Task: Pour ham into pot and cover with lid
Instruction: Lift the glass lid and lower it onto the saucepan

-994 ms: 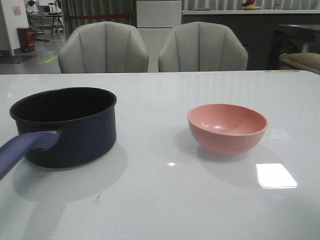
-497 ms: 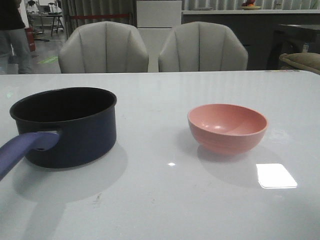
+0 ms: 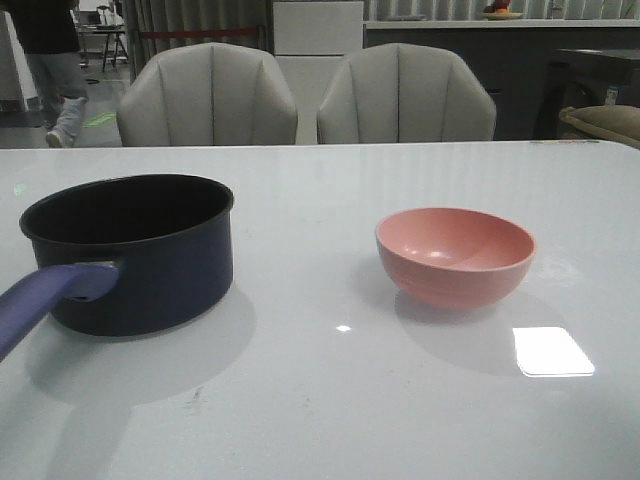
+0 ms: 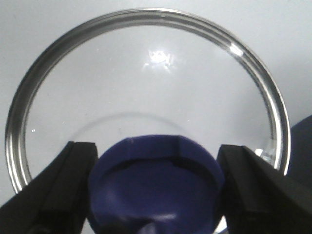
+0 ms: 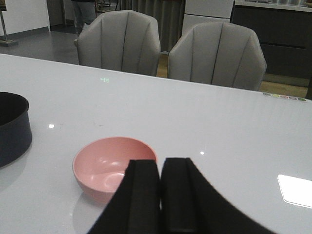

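Front view shows the navy pot (image 3: 130,250) at left and pink bowl (image 3: 455,255) at right on the white counter (image 3: 330,400); wrist views show the left end effector (image 4: 156,190) spread around the lid (image 4: 146,97) knob, right end effector (image 5: 161,195) clenched.

Front and right-wrist views share the pink bowl (image 3: 455,255); left-wrist apparently close above lid (image 4: 146,97).

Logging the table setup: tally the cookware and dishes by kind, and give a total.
Pot: 1
Lid: 1
Pink bowl: 1
Total: 3
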Robot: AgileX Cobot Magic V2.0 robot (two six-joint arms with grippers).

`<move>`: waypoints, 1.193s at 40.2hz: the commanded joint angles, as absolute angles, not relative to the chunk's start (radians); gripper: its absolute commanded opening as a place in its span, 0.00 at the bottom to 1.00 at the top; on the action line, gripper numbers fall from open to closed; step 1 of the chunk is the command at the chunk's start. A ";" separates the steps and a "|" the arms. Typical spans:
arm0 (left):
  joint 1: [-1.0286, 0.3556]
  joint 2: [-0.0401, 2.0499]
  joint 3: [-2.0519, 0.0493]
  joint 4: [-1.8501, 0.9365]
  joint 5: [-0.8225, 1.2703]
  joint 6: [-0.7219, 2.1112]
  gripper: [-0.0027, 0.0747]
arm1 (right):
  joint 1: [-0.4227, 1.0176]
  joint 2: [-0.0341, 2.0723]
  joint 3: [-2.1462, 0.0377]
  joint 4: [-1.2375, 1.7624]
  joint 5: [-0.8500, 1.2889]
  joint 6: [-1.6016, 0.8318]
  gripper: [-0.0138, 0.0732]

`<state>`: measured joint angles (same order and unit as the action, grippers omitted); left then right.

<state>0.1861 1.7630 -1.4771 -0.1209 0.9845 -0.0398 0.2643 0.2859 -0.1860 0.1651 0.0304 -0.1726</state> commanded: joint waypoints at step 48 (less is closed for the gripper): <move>-0.308 1.805 -1.661 -0.134 1.031 -0.013 0.56 | 0.264 0.291 -0.213 0.165 -0.049 -0.181 0.33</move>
<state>-0.2967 1.8593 -1.6232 -0.1213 1.0931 -0.0159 0.2643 0.2859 -0.1860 0.1651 0.0304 -0.1726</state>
